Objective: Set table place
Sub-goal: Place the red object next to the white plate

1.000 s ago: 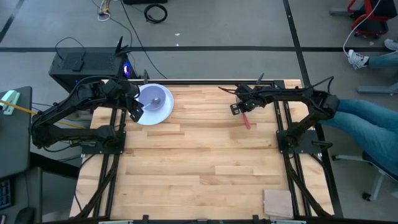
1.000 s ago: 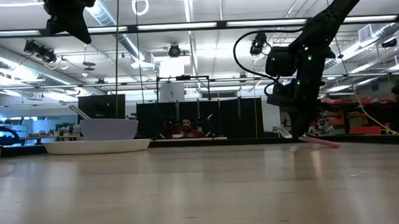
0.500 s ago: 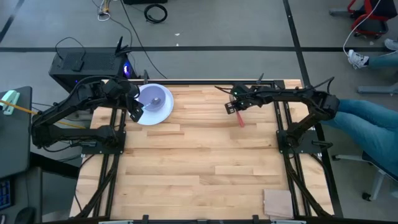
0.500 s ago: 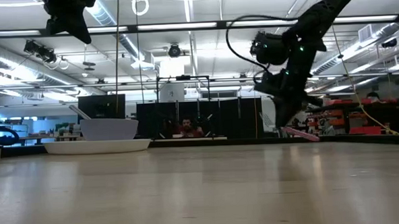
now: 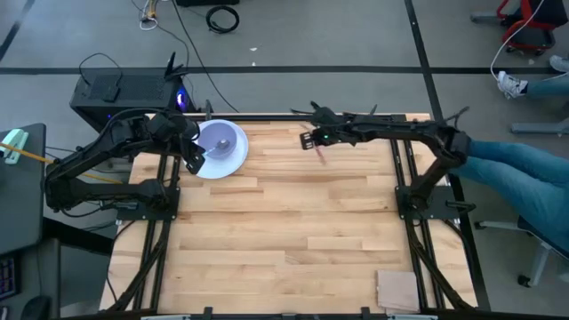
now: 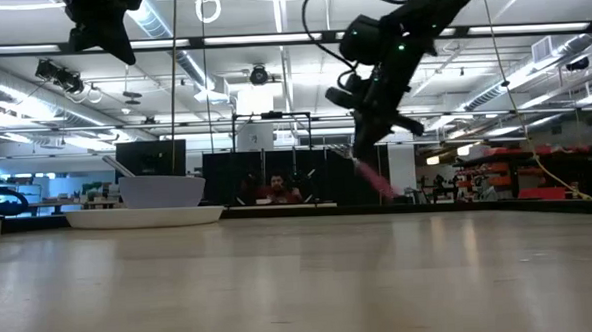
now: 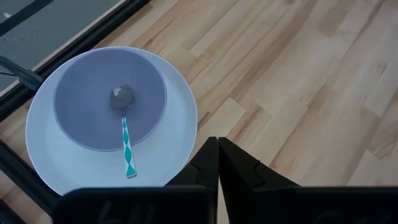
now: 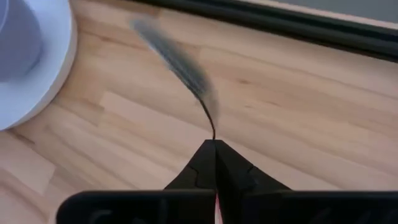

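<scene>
The white plate (image 5: 236,161) lies at the table's far left with the lavender bowl (image 5: 220,140) on it. A spoon (image 7: 127,146) with a teal-patterned handle leans in the bowl, its head on the bowl's bottom. My left gripper (image 5: 194,161) hovers shut and empty over the plate's near left rim, high up in the low view (image 6: 100,34). My right gripper (image 5: 311,140) is shut on the red-handled fork (image 6: 377,180) above the table's far middle, to the right of the plate. My right gripper pinches the fork between its two fingers near where the metal neck (image 8: 213,132) leaves the red handle. The fingers slant down from the table's right. The blurred metal end (image 8: 177,59) sticks out ahead of the fingertips. The red handle (image 5: 320,157) hangs slanting below, clear of the table.
A tan square pad (image 5: 397,290) lies at the near right corner. Black rails (image 5: 404,178) run along both sides. A black box (image 5: 124,89) stands beyond the far left corner. A person's legs (image 5: 524,169) reach in at the right. Bare planks (image 5: 284,231) fill the middle.
My right gripper has swung up and toward the table's far left, toward the plate, carrying the fork. The fork's lower end was on the table a second ago and now hangs clear of it.
</scene>
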`<state>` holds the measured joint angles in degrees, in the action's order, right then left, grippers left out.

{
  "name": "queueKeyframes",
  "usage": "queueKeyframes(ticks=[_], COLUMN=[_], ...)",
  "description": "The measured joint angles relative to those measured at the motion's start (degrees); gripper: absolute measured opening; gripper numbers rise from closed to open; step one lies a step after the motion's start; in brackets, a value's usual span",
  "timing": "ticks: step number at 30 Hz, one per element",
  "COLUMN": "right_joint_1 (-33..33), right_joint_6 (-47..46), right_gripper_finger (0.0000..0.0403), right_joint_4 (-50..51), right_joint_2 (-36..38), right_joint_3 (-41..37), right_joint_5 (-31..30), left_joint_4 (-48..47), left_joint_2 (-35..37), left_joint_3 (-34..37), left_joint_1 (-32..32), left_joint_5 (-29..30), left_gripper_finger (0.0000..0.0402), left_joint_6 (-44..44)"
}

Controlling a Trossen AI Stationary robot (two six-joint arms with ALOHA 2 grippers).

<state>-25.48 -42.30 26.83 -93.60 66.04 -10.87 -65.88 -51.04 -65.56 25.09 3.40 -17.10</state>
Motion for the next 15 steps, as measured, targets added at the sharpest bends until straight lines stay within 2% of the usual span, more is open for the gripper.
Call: queueKeyframes(ticks=[8, 15], right_joint_1=[2.17, 1.91], right_joint_6=[1.40, 2.64], right_gripper_finger=[0.0002, 0.0002], right_joint_4=[0.24, 0.74], right_joint_2=[-7.29, -7.24], right_joint_3=[5.66, 5.88], right_joint_5=[2.01, 2.39], left_joint_4=[0.08, 0.03], left_joint_2=[0.01, 0.01], left_joint_3=[0.00, 0.00], left_joint_1=[0.01, 0.00], left_joint_5=[0.00, -0.02], left_gripper_finger=[0.0026, 0.0023], left_joint_6=[0.44, 0.43])
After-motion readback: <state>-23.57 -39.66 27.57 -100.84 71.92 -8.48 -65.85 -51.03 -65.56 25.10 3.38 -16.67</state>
